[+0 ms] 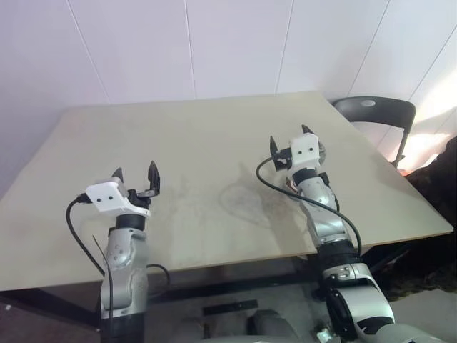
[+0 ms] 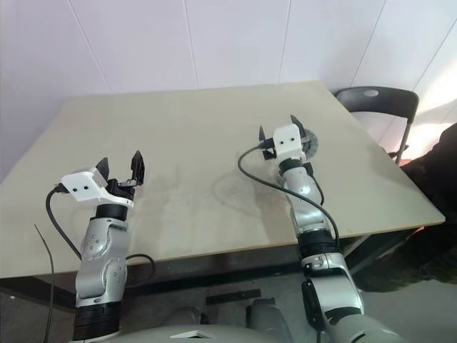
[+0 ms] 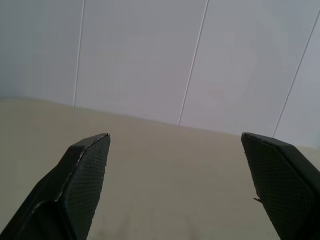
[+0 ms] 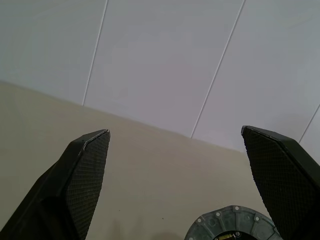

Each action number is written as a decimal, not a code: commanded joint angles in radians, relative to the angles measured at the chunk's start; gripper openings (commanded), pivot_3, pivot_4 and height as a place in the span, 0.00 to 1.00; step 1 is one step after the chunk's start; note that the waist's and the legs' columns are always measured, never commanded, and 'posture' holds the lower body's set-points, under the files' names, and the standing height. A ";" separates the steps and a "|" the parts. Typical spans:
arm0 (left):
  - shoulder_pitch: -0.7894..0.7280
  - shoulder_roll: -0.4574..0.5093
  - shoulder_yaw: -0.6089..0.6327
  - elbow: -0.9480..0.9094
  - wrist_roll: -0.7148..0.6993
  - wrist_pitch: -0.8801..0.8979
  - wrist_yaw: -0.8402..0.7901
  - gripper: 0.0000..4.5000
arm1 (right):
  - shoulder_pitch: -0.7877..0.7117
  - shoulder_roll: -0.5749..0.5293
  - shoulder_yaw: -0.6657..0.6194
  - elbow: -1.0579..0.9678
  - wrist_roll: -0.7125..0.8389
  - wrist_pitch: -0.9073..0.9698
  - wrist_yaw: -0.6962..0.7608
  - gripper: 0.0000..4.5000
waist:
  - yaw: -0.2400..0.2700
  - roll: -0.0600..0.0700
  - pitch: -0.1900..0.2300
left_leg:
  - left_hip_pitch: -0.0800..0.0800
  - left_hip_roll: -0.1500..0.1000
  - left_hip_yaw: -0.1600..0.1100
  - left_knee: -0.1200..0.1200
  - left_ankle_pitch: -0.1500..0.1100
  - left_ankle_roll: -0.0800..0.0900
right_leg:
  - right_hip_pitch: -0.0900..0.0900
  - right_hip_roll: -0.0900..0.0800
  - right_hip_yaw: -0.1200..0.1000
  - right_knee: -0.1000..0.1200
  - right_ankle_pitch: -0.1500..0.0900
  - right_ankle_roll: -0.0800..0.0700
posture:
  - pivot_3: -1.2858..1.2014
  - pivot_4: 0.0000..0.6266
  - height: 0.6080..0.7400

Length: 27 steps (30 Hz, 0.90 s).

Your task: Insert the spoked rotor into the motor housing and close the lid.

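A round grey metal ring with parts inside, the motor housing, lies flat on the tan table near its right side. It sits just past my right gripper, slightly to the right of it, and the wrist partly hides it. The right gripper hovers above the table, open and holding nothing. My left gripper is raised over the table's front left, also open and holding nothing. The spoked rotor is hidden or out of view.
A black chair stands beyond the table's far right corner. A white panelled wall runs behind the table. Black cables hang from both wrists. The table's front edge runs just ahead of my arms.
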<state>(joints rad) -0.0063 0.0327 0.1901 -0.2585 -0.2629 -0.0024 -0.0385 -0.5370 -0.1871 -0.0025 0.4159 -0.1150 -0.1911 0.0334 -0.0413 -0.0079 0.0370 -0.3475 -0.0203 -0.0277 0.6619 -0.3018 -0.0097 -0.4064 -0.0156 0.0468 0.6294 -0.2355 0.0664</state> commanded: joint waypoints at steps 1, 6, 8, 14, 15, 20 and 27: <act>-0.017 0.009 0.000 -0.030 0.008 0.002 0.003 0.99 | -0.032 0.001 0.001 -0.018 -0.004 -0.013 -0.006 0.99 | 0.000 0.000 0.000 | 0.000 0.000 0.000 0.000 0.000 0.000 | 0.000 0.000 0.000 0.000 0.000 0.000 | 0.52 0.00 1.00; -0.021 0.008 -0.001 -0.025 0.010 0.002 0.002 0.99 | -0.035 -0.001 -0.001 -0.014 -0.004 -0.017 -0.008 0.99 | 0.000 0.000 0.000 | 0.000 0.000 0.000 0.000 0.000 0.000 | 0.000 0.000 0.000 0.000 0.000 0.000 | 0.52 0.00 1.00; -0.024 0.007 -0.002 -0.023 0.011 0.001 0.000 0.99 | -0.036 -0.002 -0.001 -0.012 -0.005 -0.018 -0.008 0.99 | 0.000 0.000 0.000 | 0.000 0.000 0.000 0.000 0.000 0.000 | 0.000 0.000 0.000 0.000 0.000 0.000 | 0.52 0.00 1.00; -0.027 0.006 -0.001 -0.018 0.013 0.001 -0.002 0.99 | -0.037 -0.003 -0.002 -0.009 -0.005 -0.019 -0.010 0.99 | 0.000 0.000 0.000 | 0.000 0.000 0.000 0.000 0.000 0.000 | 0.000 0.000 0.000 0.000 0.000 0.000 | 0.52 0.00 1.00; -0.028 0.006 -0.001 -0.017 0.013 0.001 -0.002 0.99 | -0.037 -0.003 -0.003 -0.009 -0.005 -0.019 -0.010 0.99 | 0.000 0.000 0.000 | 0.000 0.000 0.000 0.000 0.000 0.000 | 0.000 0.000 0.000 0.000 0.000 0.000 | 0.52 0.00 1.00; -0.032 0.004 -0.004 -0.011 0.017 -0.001 -0.002 0.99 | -0.038 -0.005 -0.003 -0.010 -0.004 -0.022 -0.009 0.99 | 0.000 0.000 0.000 | 0.000 0.000 0.000 0.000 0.000 0.000 | 0.000 0.000 0.000 0.000 0.000 0.000 | 0.52 0.00 1.00; -0.037 0.006 -0.001 -0.008 0.010 -0.005 -0.009 0.99 | -0.035 -0.007 -0.005 -0.014 -0.004 -0.021 -0.009 0.99 | 0.000 0.000 0.000 | 0.000 0.000 0.000 0.000 0.000 0.000 | 0.000 0.000 0.000 0.000 0.000 0.000 | 0.52 0.00 1.00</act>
<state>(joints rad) -0.0195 0.0339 0.1903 -0.2547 -0.2509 0.0112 -0.0416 -0.5394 -0.1878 -0.0029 0.4192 -0.1154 -0.1926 0.0317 -0.0413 -0.0079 0.0371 -0.3476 -0.0203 -0.0277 0.6619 -0.3018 -0.0097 -0.4066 -0.0156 0.0468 0.6293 -0.2355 0.0664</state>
